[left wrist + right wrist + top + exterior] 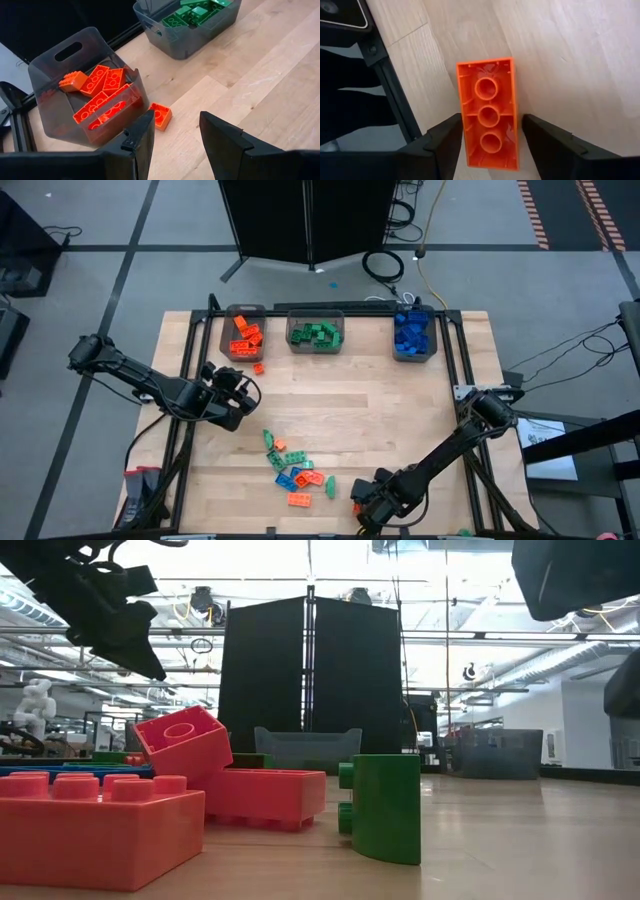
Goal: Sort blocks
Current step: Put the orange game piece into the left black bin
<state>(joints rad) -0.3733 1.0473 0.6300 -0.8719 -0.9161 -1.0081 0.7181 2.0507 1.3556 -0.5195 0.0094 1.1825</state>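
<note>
- High view: three grey translucent bins (pixel 244 311) at the far edge of the wooden counter (pixel 380 420) already hold sorted orange, green and blue studded plastic bricks; a loose pile (pixel 295 470) remains near the middle, one orange brick (pixel 258 367) beside the orange bin
- Left wrist view: left claw (pixel 175 131) spread, empty, near that stray
- Right wrist view: right claw (pixel 490 137) closing on an upturned orange brick (pixel 488 114)

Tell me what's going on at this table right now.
Two robot arms are sorting blocks by colour into three bins. The right pincer is closing on an orange brick near the table's front edge. The left pincer is open and empty beside the orange bin, where one stray orange block lies outside.
</note>
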